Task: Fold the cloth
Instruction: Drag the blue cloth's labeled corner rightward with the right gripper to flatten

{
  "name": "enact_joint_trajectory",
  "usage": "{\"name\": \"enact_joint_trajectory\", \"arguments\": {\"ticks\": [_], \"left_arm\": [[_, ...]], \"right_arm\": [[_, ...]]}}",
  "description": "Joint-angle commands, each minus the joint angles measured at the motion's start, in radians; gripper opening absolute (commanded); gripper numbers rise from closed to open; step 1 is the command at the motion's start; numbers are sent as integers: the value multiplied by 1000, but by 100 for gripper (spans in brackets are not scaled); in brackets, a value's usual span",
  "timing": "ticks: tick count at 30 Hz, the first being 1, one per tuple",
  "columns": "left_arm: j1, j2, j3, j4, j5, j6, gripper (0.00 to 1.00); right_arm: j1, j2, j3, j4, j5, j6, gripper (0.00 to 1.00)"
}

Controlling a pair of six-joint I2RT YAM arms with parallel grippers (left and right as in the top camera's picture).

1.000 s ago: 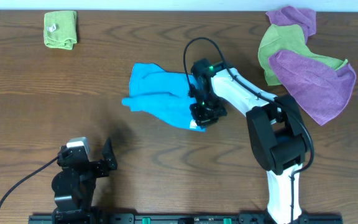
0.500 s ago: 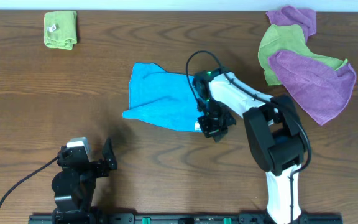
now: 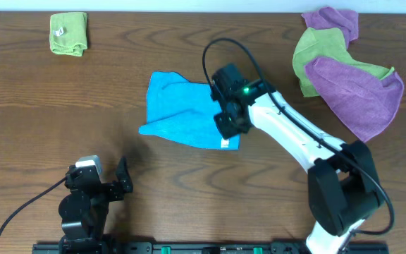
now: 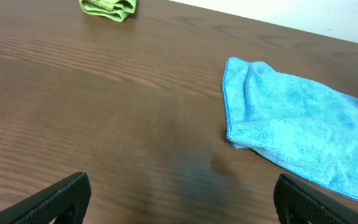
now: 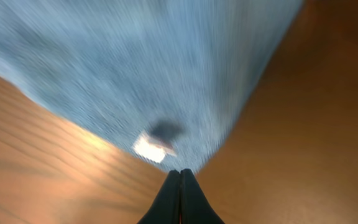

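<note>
In the overhead view the right gripper (image 3: 230,125) covers the right edge of the cloth (image 3: 185,113). The left wrist view cuts that same side off, and the right wrist view is badly blurred. The cloth lies rumpled mid-worktop (image 3: 83,106), long axis roughly left to right, with its white tag (image 3: 225,143) at the near right corner. The right gripper's fingers are pressed together with nothing visibly pinched. The left gripper (image 4: 182,186) is spread wide, well apart from the cloth.

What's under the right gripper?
The right edge of the cloth, lying on the table. Its white tag shows just beside the right gripper. The arm covers the cloth directly beneath it in the overhead view; the blurred wrist view shows shut fingers holding nothing.
</note>
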Motion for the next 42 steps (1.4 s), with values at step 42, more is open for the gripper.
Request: {"name": "enact_joint_trajectory", "arguments": {"ticks": [42], "left_arm": [[-4,-6,-18,-5,2,14,95]], "right_arm": [[-15,-97,-483,618,-58,-72,1]]}}
